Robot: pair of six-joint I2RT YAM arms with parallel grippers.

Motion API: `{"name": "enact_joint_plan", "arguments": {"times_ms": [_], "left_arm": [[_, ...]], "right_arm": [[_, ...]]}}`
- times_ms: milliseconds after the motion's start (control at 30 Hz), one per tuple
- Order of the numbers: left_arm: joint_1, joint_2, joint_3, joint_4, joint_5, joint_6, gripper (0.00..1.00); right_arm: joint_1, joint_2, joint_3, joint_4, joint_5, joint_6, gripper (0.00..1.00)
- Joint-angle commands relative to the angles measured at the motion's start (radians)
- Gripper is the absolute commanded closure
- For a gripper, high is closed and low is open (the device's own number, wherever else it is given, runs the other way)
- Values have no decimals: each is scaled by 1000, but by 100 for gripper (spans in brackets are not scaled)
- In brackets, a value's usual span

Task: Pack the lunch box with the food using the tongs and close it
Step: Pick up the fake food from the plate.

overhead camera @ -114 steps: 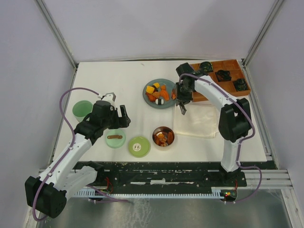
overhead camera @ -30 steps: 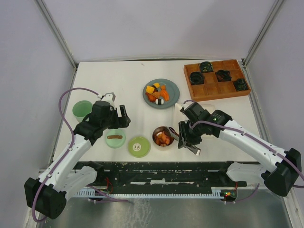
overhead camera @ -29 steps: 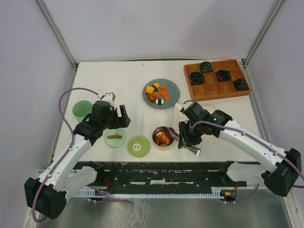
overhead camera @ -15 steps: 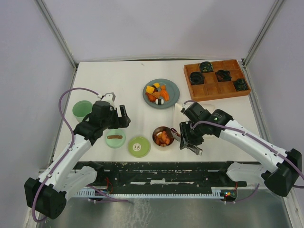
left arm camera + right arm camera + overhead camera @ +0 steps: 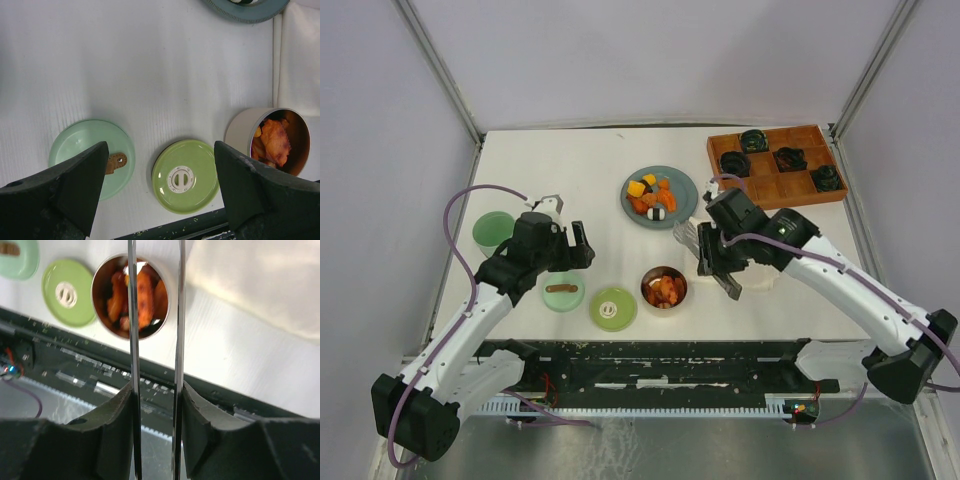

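Clamped on the tongs (image 5: 132, 340), the right gripper (image 5: 156, 390) poises them by the steel bowl (image 5: 237, 131) to ferry food (image 5: 664, 290); the left gripper (image 5: 160, 150) hovers spread.

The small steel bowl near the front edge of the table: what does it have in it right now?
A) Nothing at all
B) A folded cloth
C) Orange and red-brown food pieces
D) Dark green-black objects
C: the left wrist view looks into the steel bowl and shows orange and red-brown food pieces inside, with its lime-green lid lying off on the table beside it.
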Motion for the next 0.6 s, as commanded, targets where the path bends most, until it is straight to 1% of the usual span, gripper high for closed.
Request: {"name": "enact_joint_plan", "arguments": {"times_ms": [0, 100, 167, 267, 333, 433, 567], "left_arm": [[5, -4, 7, 43, 16, -12, 8], [4, -5, 7, 42, 12, -13, 8], [6, -6, 7, 42, 7, -13, 8], [5, -7, 7, 42, 6, -12, 8], [4, -5, 7, 42, 10, -13, 8], [5, 0, 7, 42, 11, -12, 8], [6, 0, 8, 40, 6, -13, 8]], "right_arm": [[-19, 102, 129, -2, 206, -62, 55], [-52, 177, 205, -20, 268, -105, 55], [-94, 214, 233, -5, 238, -130, 55], [-165, 254, 248, 59, 137, -156, 55], [-197, 292, 273, 66, 95, -173, 54], [-222, 364, 327, 52, 81, -201, 54], [-225, 431, 379, 49, 87, -229, 54]]}}
